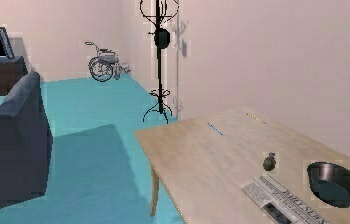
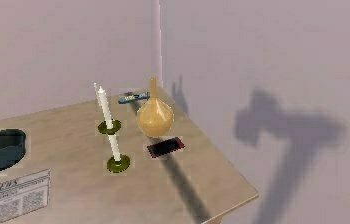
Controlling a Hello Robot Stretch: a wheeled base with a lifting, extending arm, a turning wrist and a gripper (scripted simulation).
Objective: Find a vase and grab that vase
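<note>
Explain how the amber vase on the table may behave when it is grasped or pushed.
The vase looks glassy and smooth, so it is probably rigid, slippery and fragile. Its round belly under a narrow neck suggests it could roll if tipped. A candle stands close beside it and might be knocked over by a push.

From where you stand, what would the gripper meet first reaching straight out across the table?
Probably the dark flat slab on the pale wooden table, with the amber round-bellied vase just behind it; depth is unclear.
</note>
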